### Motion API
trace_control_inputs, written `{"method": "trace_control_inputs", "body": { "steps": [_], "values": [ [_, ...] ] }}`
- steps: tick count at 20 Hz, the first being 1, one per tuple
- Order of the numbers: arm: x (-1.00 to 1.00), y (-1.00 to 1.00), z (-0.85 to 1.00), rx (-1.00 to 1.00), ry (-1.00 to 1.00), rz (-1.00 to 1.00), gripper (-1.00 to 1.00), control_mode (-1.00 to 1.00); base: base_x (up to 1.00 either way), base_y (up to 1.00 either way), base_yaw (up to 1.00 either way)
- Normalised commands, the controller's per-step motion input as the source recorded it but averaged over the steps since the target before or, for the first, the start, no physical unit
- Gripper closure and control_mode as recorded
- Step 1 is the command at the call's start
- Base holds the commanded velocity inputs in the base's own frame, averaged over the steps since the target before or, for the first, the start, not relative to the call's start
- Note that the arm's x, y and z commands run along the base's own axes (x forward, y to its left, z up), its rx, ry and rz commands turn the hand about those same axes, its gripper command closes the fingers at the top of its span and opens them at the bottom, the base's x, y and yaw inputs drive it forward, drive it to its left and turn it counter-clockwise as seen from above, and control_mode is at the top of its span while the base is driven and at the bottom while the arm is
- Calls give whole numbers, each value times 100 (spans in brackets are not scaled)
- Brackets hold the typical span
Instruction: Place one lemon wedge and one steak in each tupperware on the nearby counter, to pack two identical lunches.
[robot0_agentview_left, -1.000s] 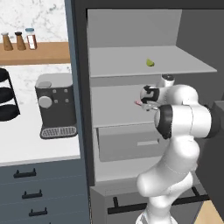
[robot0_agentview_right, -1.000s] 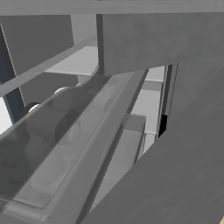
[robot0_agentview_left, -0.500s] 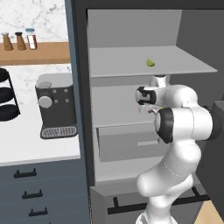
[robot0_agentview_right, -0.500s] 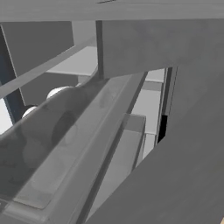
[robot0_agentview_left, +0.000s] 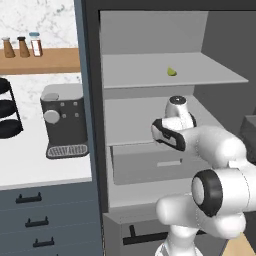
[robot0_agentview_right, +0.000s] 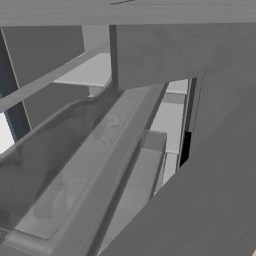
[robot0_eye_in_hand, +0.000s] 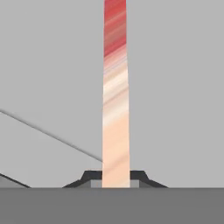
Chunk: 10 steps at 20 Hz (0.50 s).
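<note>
red-pink steak (robot0_eye_in_hand: 115, 87) sitting pinched in closed gripper (robot0_eye_in_hand: 115, 177), inside fridge below lemon wedge (robot0_agentview_left: 171, 72); nothing packed yet afaict, wedges + 2nd steak remaining.

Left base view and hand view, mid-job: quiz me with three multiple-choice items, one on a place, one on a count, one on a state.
1. Where does the lemon wedge lie?
A. upper fridge shelf
B. the counter
C. the drawer

2. How many bottles stand on the wooden shelf?
A. one
B. three
C. five

3. What is the pincer doing?
A. open, holding nothing
B. shut on the steak
C. shut on a bottle

Answers: 1 A, the wedge sits on the top shelf; 2 B, three stand side by side; 3 B, the red-to-pale slab rises from between the fingertips.
</note>
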Motion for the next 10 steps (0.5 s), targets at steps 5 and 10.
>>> {"method": "trace_control_inputs", "body": {
  "steps": [5, 10],
  "values": [
    [-100, 18, 44, 0, 0, 4, 100, -100, 0, 0, 0],
    [-100, 13, 38, 0, 0, 3, 100, -100, 0, 0, 0]
  ]
}}
